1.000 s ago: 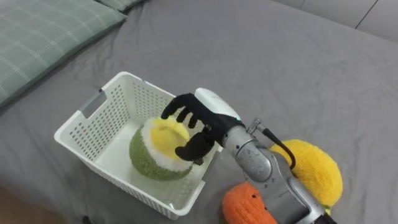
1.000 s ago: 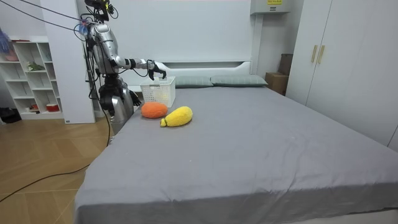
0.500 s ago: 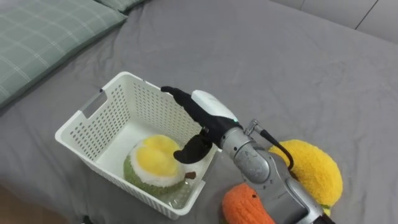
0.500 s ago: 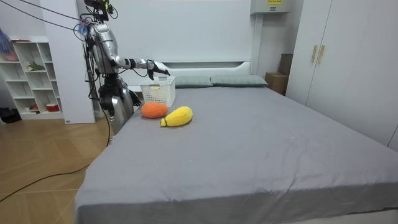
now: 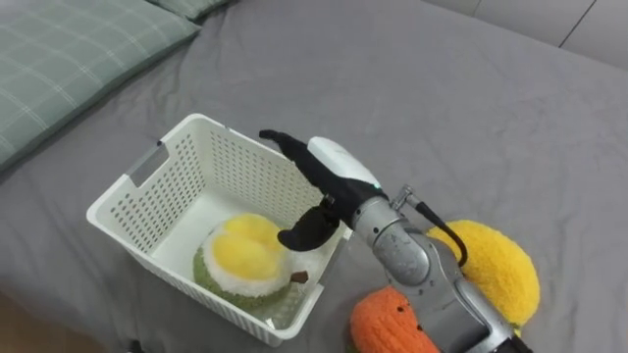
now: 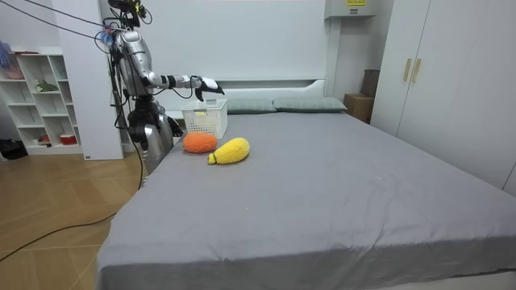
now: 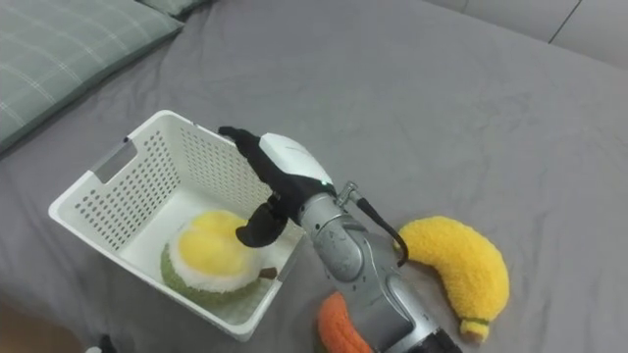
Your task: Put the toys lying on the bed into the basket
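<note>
The right hand [image 5: 334, 176] hangs over the basket [image 5: 226, 157]. It is open, with the fingers [image 5: 283, 143] straight and spread and the thumb pointing down. It holds nothing. Right under it, the green toy [image 5: 245, 257] with the yellow top lies on the bottom of the basket, apart from the hand. So this toy looks put away, and the step in hand seems to be the end of the drop. Just outside the basket, near the arm, sits the orange toy [image 5: 388, 328]. The yellow toy [image 5: 496, 270] lies beside it on the bed [image 5: 442, 98]. Those two are not yet in the basket. I think the orange toy comes next, since it is nearest. For that the hand must go up first, so it does not bump the basket's wall. Then it must swing back toward the robot, come down over the orange toy, and curl round it. The toy looks soft and fat, so the hand should open wide. In the room view the robot stands at the side of the bed, by the basket.
</note>
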Controlling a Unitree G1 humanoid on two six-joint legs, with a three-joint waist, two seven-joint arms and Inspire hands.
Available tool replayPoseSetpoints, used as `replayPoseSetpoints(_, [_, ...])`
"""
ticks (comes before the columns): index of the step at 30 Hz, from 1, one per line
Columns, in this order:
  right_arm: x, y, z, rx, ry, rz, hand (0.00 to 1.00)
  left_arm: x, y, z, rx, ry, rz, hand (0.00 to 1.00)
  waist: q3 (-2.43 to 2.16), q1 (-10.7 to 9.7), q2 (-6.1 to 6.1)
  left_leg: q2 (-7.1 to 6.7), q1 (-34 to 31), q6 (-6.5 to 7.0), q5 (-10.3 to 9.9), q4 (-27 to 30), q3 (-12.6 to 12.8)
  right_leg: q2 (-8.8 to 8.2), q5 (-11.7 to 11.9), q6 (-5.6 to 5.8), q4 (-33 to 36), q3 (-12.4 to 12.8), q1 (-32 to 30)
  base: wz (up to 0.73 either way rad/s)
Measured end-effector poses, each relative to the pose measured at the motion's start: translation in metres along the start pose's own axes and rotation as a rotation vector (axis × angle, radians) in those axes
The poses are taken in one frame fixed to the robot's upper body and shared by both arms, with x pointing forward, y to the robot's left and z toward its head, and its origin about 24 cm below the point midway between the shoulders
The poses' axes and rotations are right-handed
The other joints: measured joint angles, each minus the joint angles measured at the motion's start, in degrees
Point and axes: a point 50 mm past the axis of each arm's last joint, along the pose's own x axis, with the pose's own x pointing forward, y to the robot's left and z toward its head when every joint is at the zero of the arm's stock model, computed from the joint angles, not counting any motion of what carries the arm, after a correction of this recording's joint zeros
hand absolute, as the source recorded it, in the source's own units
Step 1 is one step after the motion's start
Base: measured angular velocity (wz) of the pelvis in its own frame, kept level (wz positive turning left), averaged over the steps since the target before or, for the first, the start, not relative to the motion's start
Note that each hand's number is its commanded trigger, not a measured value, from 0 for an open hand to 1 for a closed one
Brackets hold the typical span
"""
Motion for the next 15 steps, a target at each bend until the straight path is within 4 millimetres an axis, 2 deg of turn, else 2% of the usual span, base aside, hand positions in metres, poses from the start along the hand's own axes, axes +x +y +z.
replayPoseSetpoints(3, [-0.001,-0.008,-0.004,0.005,0.01,-0.058,0.0,-0.001,-0.001,-0.003,-0.003,0.007,0.008,0.0,0.01,-0.4,0.01,0.05,0.4,0.0,0.0,-0.1,0.4,0.09,0.0,0.03,0.0,0.7,0.1,-0.06])
replayPoseSetpoints(6, [-0.004,-0.014,-0.011,0.038,0.026,-0.077,0.0,-0.003,-0.004,-0.01,-0.012,0.027,0.009,0.0,0.07,-1.9,0.01,-0.01,0.9,0.02,0.0,-0.2,0.4,0.15,0.1,0.1,0.0,0.8,0.7,0.0])
replayPoseSetpoints(8, [-0.006,-0.023,-0.018,0.073,0.048,-0.133,0.0,-0.004,-0.004,-0.015,-0.026,0.047,0.016,0.0,0.01,-3.4,-0.08,0.05,1.0,0.02,0.0,-0.2,0.4,0.16,0.1,0.1,0.0,1.0,0.8,0.0])
replayPoseSetpoints(12, [-0.015,-0.042,-0.033,0.094,0.093,-0.256,0.0,-0.006,-0.004,-0.024,-0.044,0.08,0.022,0.0,-0.02,-5.0,-0.11,0.07,1.0,0.03,0.0,-0.2,0.6,0.14,0.1,0.1,0.0,1.2,0.8,-0.01])
replayPoseSetpoints(15, [-0.027,-0.054,-0.05,0.118,0.143,-0.34,0.0,-0.007,-0.004,-0.03,-0.057,0.098,0.026,0.0,-0.33,-6.4,-0.5,0.05,1.2,0.03,0.0,-0.1,1.1,0.15,0.1,0.11,0.0,1.4,0.8,-0.03])
